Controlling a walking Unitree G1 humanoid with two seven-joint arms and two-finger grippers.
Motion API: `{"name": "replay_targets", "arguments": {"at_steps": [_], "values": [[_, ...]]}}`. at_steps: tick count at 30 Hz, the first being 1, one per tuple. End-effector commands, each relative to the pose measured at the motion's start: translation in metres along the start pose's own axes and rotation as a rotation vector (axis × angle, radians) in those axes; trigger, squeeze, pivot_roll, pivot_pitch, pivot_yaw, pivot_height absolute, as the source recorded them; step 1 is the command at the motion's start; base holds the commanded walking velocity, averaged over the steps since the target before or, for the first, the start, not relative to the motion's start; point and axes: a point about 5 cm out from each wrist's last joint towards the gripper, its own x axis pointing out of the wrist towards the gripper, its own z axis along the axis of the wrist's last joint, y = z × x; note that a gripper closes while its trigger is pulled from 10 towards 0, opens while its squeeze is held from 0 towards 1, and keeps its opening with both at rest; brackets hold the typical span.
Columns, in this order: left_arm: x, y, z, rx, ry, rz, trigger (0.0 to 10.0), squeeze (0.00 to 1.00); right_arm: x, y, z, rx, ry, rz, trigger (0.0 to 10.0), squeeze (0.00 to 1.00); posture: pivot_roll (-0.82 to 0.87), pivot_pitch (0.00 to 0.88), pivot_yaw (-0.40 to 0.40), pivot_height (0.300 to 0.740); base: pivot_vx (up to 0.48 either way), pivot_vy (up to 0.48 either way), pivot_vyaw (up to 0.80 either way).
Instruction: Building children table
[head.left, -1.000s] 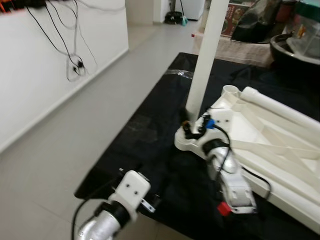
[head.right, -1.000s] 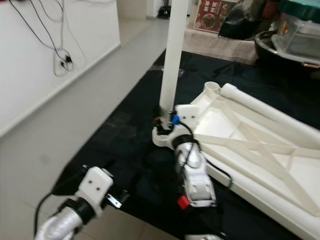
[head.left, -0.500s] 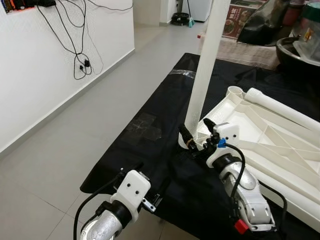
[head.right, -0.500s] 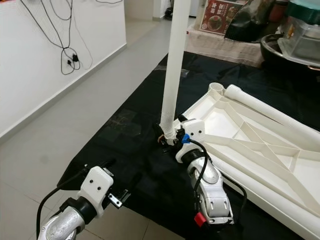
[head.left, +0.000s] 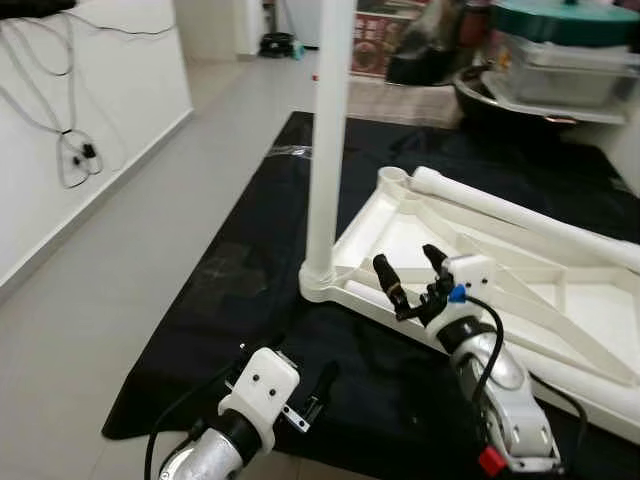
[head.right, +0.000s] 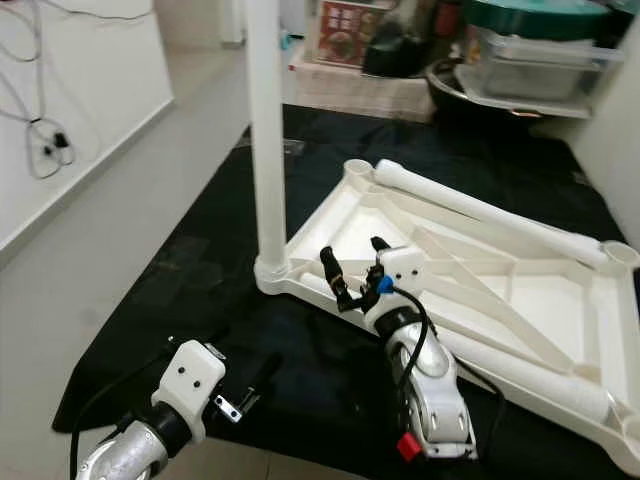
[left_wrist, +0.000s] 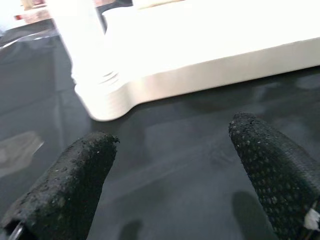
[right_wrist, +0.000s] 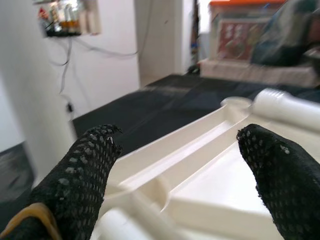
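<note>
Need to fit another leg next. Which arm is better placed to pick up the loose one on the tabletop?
Right. The right gripper hovers open over the upturned tabletop, close to the loose leg. The left gripper is low over the black mat, off the tabletop.

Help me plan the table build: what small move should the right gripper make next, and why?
Probably lower the open right gripper onto the loose leg lying in the upturned tabletop below it: one leg already stands in its corner socket.

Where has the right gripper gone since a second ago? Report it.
Yes: the right gripper, open, has left the upright leg's base, now over the tabletop frame.
</note>
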Motion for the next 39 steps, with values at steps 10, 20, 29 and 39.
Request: {"name": "replay_targets", "arguments": {"at_steps": [10, 20, 29, 39], "values": [[-0.001, 0.002, -0.004, -0.005, 0.019, 0.019, 10.0, 0.0, 0.007, 0.004, -0.001, -0.005, -0.011, -0.011, 10.0, 0.0, 0.11, 0.053, -0.045, 0.74, 0.0, 0.0, -0.79], [-0.001, 0.003, -0.004, -0.003, 0.025, 0.025, 10.0, 0.0, 0.01, 0.007, 0.0, 0.001, -0.011, -0.03, 10.0, 0.0, 0.11, 0.064, -0.049, 0.74, 0.0, 0.232, -0.06], [-0.001, 0.003, -0.004, 0.002, 0.029, 0.024, 10.0, 0.0, 0.015, -0.002, 0.0, 0.016, 0.016, -0.064, 10.0, 0.0, 0.11, 0.071, -0.048, 0.74, 0.0, 0.0, 0.0], [-0.001, 0.003, -0.004, 0.004, 0.031, 0.026, 10.0, 0.0, 0.025, -0.018, 0.003, 0.042, 0.016, -0.002, 10.0, 1.0, 0.11, 0.071, -0.049, 0.74, 0.0, 0.0, 0.0]]}}
